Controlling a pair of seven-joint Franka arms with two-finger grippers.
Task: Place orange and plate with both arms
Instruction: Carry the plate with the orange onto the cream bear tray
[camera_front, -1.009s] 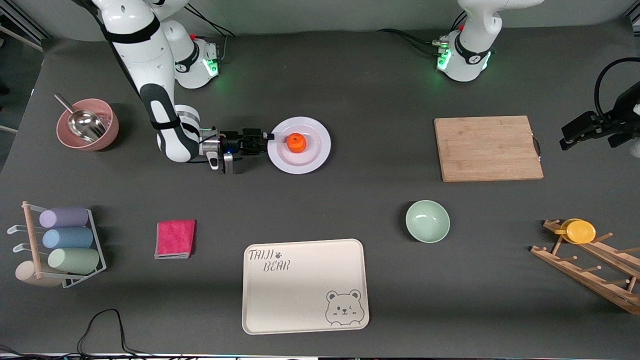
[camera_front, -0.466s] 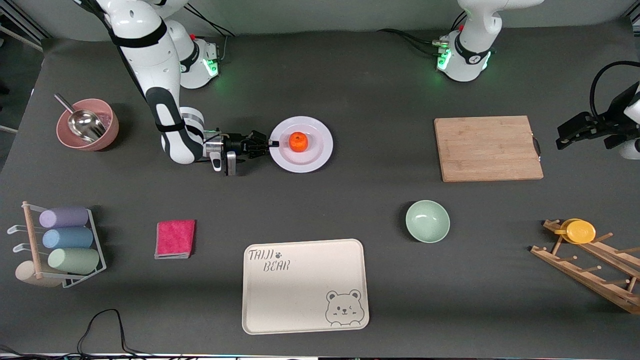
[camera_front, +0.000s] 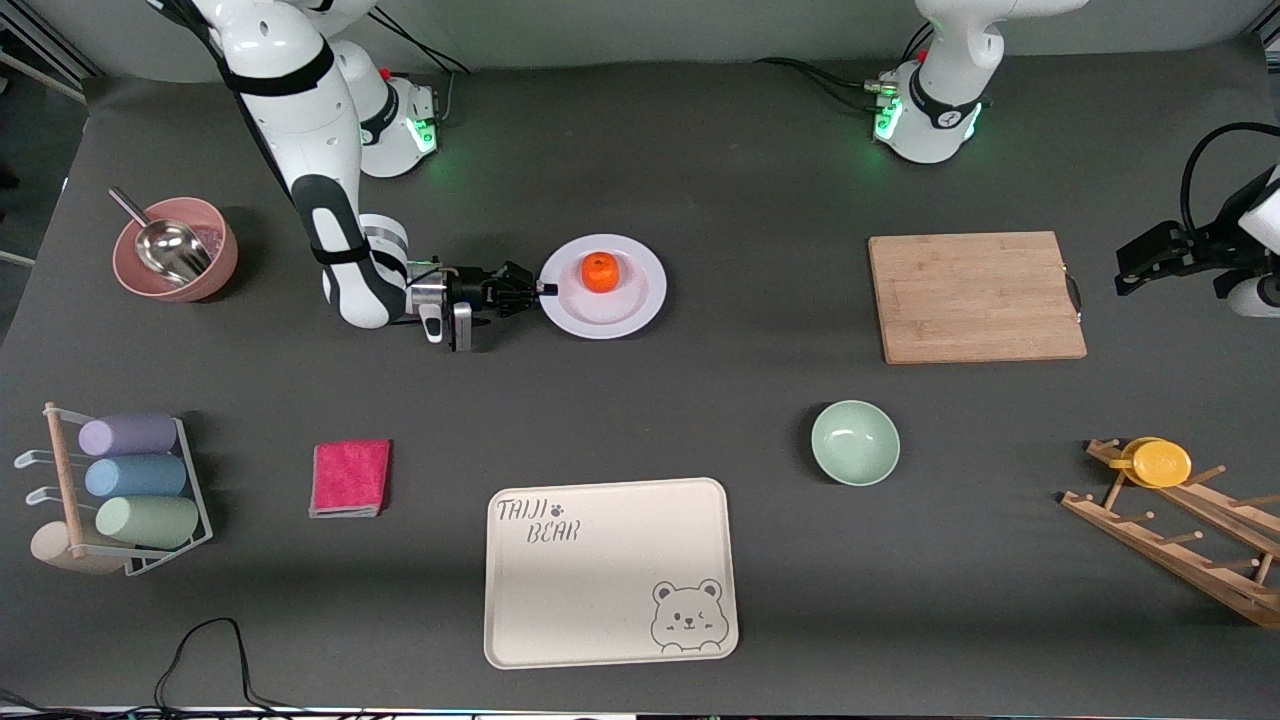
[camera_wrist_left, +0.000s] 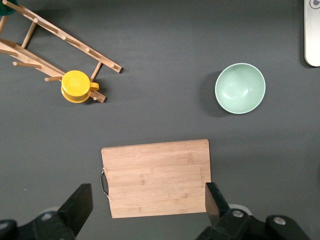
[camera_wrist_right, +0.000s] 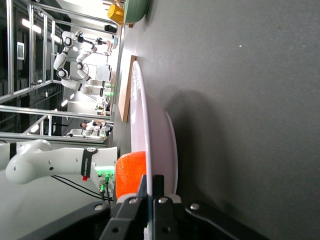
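Bear tray (camera_front: 610, 570) is seen nearest the front camera, unchanged. Bamboo cutting board (camera_front: 976, 296) lies toward the left arm's end; the left gripper (camera_wrist_left: 145, 210), jaws spread wide and empty, is held over that end, shifted slightly since a second ago. The plate (camera_front: 640, 300) is gripped at its rim by the right gripper (camera_front: 543, 289), clamped shut where it earlier stood open. The orange (camera_front: 599, 272) rests on the plate, now lying a little farther from the front camera.
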